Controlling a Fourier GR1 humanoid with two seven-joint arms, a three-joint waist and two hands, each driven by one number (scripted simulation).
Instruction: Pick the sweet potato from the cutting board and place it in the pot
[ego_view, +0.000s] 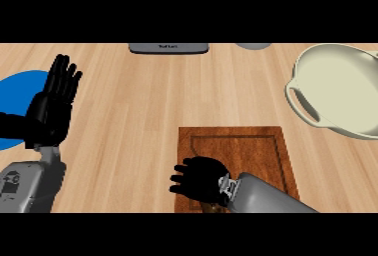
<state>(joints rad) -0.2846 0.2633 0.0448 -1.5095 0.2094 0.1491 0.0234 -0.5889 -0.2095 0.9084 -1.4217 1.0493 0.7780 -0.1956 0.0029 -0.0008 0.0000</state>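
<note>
Down at the near end of the cutting board (240, 145), the right hand (198, 181) sat with its fingers curled under the palm. Whether the sweet potato lay beneath it could not be told; only a bit of something brown showed at the hand's near edge. Far ahead and to the right of that hand stood the cream pot (336, 90), well apart from the board. The left hand (53, 105) rested at the left, fingers straight and pressed together, partly over a blue plate (21, 87).

Single head view, looking steeply down at the counter (148, 100), forearms entering from below
</note>
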